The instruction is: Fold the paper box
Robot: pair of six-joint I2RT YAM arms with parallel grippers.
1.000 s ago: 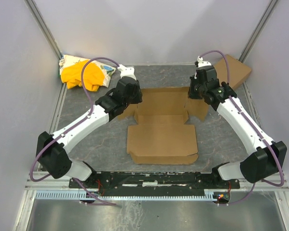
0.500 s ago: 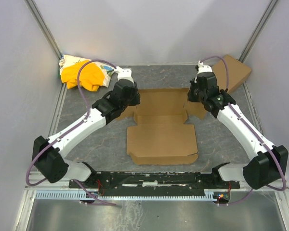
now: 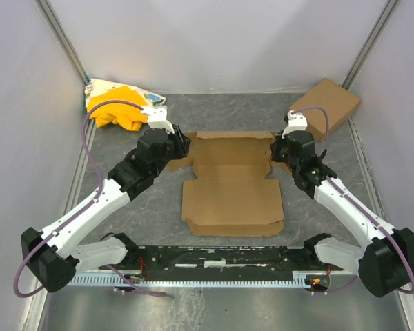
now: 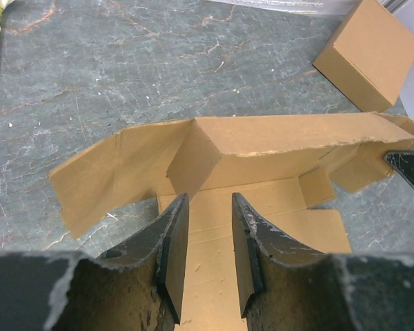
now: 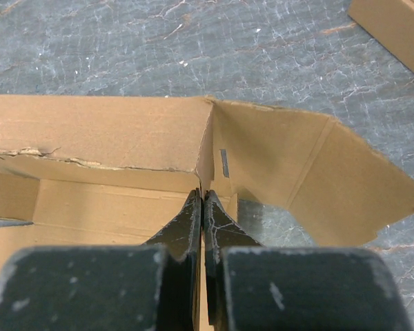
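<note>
The paper box (image 3: 231, 200) lies open in the middle of the table, its lid panel flat toward me. Its back wall (image 4: 283, 141) stands partly raised, with side flaps splayed out at both ends. My left gripper (image 3: 182, 149) hovers at the left end of that wall. In the left wrist view it (image 4: 209, 201) is open over the box floor, with nothing between its fingers (image 4: 171, 241). My right gripper (image 3: 279, 147) sits at the wall's right corner. In the right wrist view it (image 5: 202, 194) is shut on the thin edge of the corner flap (image 5: 207, 148).
A second brown cardboard box (image 3: 326, 104) lies at the back right corner, also seen in the wrist views (image 4: 369, 55) (image 5: 393, 24). A yellow-and-white cloth bundle (image 3: 116, 103) lies at the back left. Grey walls close in on both sides.
Both arms have drawn back toward me, the left rising and the right lowering, at the ends of the box's back wall. The left jaws have opened a little wider. The right jaws stay shut.
</note>
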